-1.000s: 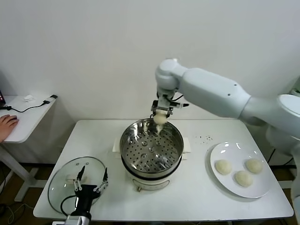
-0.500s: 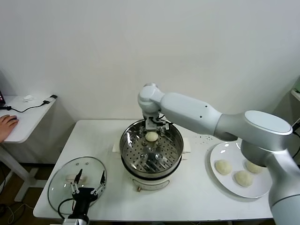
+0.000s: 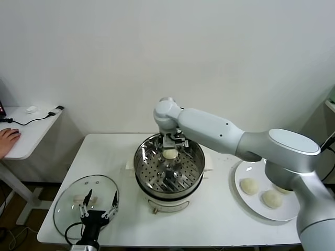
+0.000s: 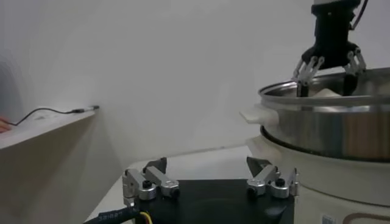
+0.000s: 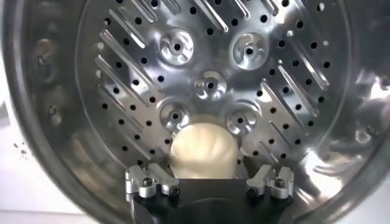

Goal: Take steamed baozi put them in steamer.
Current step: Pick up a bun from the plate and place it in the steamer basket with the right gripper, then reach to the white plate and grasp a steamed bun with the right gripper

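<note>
The steamer (image 3: 142, 162) stands mid-table, a shiny steel pot on a white base. My right gripper (image 3: 171, 148) reaches down inside it at the far side, open, its jaws either side of one baozi (image 3: 169, 154) without closing on it. In the right wrist view that baozi (image 5: 203, 150) rests on the perforated floor (image 5: 210, 85) between my open right gripper (image 5: 207, 173). Two more baozi (image 3: 249, 186) (image 3: 271, 198) lie on the white plate (image 3: 293, 212); a third is mostly hidden behind my right arm. My left gripper (image 3: 98, 197) hangs open and empty above the glass lid (image 3: 68, 201).
The glass lid lies at the table's front left corner. A side table (image 3: 31, 130) at far left holds a cable and a person's hand (image 3: 8, 140). Dark specks (image 3: 227, 154) dot the tabletop right of the steamer. The left wrist view shows the steamer (image 4: 329, 122) close by.
My right gripper came down from above the steamer's far rim into the basket with the baozi, then opened; the baozi now lies on the floor. The left arm barely moved.
</note>
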You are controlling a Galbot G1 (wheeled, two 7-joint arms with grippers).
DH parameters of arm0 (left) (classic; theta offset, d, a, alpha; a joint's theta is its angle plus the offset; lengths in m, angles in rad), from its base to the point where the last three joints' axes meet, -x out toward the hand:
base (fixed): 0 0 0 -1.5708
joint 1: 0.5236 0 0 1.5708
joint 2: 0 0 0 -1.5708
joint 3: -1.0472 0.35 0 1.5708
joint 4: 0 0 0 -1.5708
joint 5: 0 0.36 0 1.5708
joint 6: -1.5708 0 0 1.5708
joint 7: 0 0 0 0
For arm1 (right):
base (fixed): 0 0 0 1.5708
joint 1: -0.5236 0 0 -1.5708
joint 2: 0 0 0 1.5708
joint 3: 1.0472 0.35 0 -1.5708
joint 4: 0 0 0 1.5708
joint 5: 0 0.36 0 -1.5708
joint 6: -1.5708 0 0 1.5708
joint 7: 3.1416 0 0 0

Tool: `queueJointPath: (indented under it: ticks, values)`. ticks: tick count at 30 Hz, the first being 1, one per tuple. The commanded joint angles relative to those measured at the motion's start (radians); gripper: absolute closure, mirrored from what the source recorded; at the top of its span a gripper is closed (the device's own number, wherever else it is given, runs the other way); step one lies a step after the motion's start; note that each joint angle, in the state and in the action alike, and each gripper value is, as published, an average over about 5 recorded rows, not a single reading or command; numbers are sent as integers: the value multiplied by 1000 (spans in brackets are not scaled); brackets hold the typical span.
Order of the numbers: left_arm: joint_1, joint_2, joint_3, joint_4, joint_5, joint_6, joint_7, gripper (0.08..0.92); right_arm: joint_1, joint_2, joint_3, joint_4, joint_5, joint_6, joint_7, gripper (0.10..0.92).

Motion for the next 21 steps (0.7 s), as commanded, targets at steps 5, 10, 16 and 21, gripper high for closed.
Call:
queueJointPath:
  ticks: [5,10,16,21]
  values:
    - [9,7,-4,-1,0,-11,0,177,236,-311,-32,260,350,-186,0,203]
    - [14,5,-3,-12,-4,-10,0,177,393,-569,-187,354,590,-393,130,203]
    - [25,6,-8,-29,-9,-10,0,177,482,-838,-377,466,832,-825,282,203]
    - [22,0,-13,-28,3,-14,0,177,348,-971,-339,476,954,-998,332,203]
